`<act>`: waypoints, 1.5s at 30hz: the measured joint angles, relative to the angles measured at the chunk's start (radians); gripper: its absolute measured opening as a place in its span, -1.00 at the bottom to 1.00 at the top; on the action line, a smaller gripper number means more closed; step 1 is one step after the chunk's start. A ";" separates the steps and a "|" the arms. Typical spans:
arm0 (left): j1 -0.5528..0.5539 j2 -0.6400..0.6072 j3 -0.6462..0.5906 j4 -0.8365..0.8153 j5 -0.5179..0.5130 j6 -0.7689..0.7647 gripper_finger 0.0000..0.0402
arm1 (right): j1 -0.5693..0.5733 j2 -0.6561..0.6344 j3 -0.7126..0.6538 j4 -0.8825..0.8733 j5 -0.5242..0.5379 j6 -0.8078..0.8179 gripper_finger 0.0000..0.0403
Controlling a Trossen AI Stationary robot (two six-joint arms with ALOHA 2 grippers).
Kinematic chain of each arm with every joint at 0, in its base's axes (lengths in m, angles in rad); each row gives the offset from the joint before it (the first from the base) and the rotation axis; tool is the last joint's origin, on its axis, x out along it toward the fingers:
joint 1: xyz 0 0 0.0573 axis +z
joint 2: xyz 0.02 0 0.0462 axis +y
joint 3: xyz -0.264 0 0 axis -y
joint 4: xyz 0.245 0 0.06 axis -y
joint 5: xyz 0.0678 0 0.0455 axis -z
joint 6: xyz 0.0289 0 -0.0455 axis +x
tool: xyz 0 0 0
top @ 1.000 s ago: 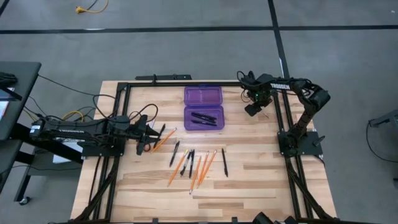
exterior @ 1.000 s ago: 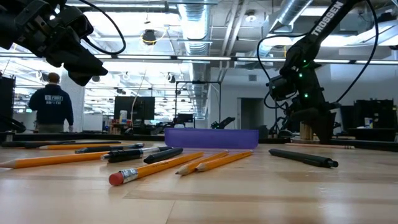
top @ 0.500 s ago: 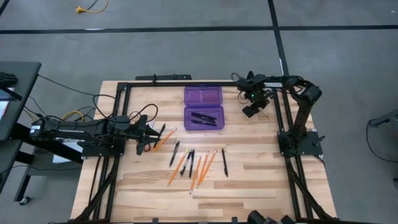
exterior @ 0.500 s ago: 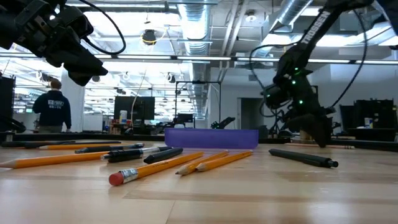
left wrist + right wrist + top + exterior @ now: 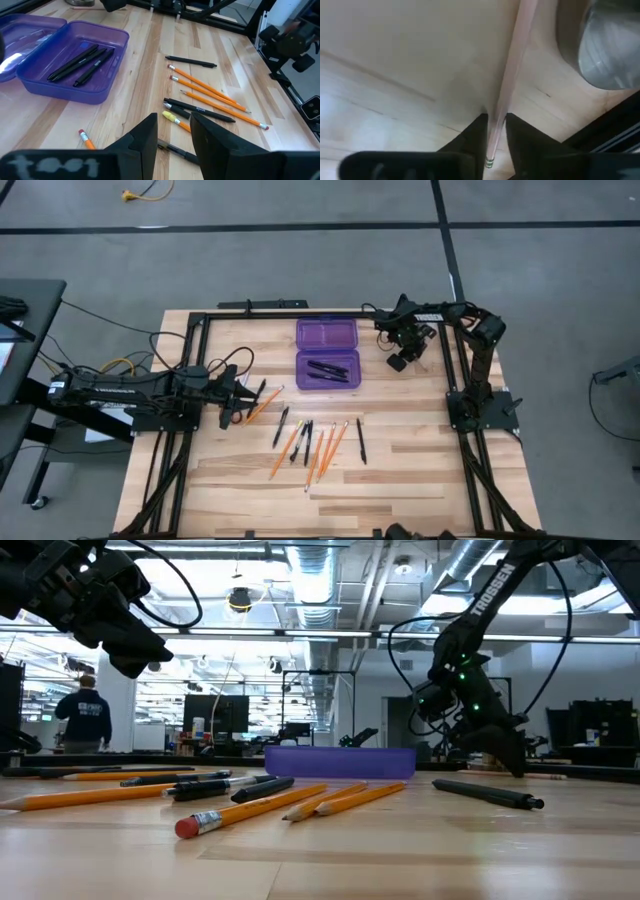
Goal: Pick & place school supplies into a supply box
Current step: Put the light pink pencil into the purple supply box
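1. Now we see the right gripper [image 5: 495, 131] down at the table's far right edge, just beside the translucent purple plastic supply box [image 5: 326, 352], its fingers closing around the thin pale pencil [image 5: 510, 80] lying near a round silver metal object [image 5: 610, 45].
2. That pencil looks light, stiff and slick; we judge a mid-shaft hold safest.
3. Meanwhile the left gripper [image 5: 172, 135] hovers, fingers spread, over the orange pencils [image 5: 210, 95] and black pens [image 5: 200, 110].
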 joint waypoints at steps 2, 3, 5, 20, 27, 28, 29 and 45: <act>0.000 0.000 0.000 0.000 0.000 0.000 -0.48 | 0.006 0.000 0.000 -0.001 -0.011 0.011 -0.79; 0.000 0.000 0.000 -0.001 0.000 0.000 -0.48 | 0.011 0.000 0.000 -0.001 -0.015 0.018 -0.84; 0.000 0.000 0.000 -0.001 0.000 0.000 -0.48 | 0.020 0.000 0.000 -0.001 -0.024 0.023 -0.93; 0.000 0.000 0.000 -0.012 0.000 0.000 -0.48 | 0.048 -0.003 0.002 -0.015 -0.113 0.028 -0.99; 0.000 0.000 0.000 -0.028 0.000 -0.002 -0.48 | 0.078 -0.024 0.005 -0.076 -0.194 0.005 -1.00; 0.000 0.000 0.000 -0.028 0.000 -0.002 -0.48 | 0.080 -0.034 0.007 -0.088 -0.212 -0.003 -1.00; 0.000 0.000 0.000 -0.028 0.000 -0.002 -0.48 | 0.081 -0.051 0.009 -0.091 -0.237 -0.014 -1.00; 0.000 0.000 0.000 -0.028 0.000 -0.002 -0.48 | 0.132 -0.311 0.015 -0.055 -0.493 -0.042 -0.99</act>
